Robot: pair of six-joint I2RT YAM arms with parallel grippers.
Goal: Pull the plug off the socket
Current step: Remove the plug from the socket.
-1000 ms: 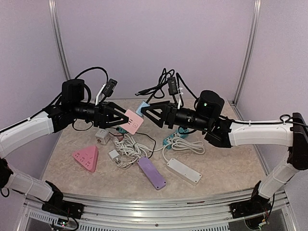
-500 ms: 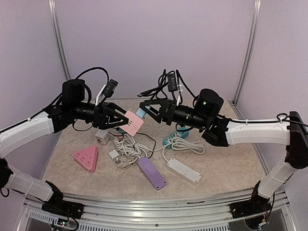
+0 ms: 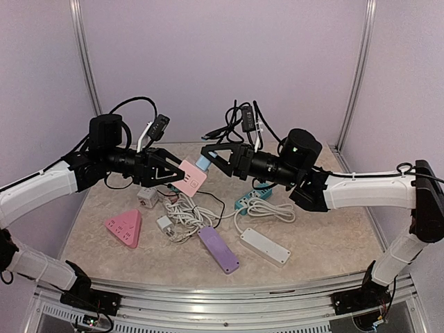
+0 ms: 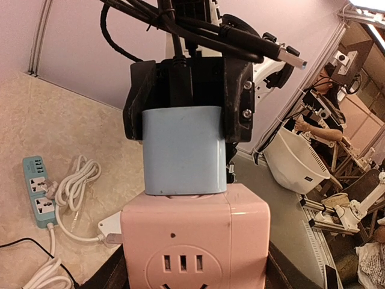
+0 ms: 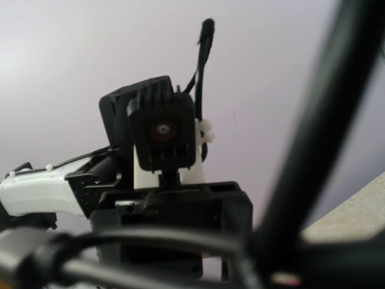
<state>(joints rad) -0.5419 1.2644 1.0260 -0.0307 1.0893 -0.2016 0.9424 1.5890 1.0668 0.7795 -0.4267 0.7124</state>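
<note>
— What do we have in the air?

— We see the pink cube socket [image 4: 195, 247] held up over the table [image 3: 326, 236], the left gripper [image 3: 179, 177] clenched on its sides. The blue plug [image 4: 183, 150] sits seated in the socket's far face, no gap showing between them.

— And the other arm?

— The right gripper [image 3: 208, 159] meets it head-on; from the left wrist we see its black fingers [image 4: 237, 111] pressed against both flanks of the plug, grasping it.

— What about the surface below?

— We make out a beige, marbled tabletop. On it lie a pink triangular power strip [image 3: 125, 227], a purple power strip [image 3: 219, 250], a white power strip [image 3: 265, 246] and a teal power strip [image 4: 37, 195], with a coiled white cable [image 3: 191, 211] tangled between them.

— The room?

— Plain lilac walls [image 3: 222, 62] with an aluminium post [image 3: 84, 55] at each back corner. Past the enclosure we glimpse a white tub [image 4: 292, 159].
</note>
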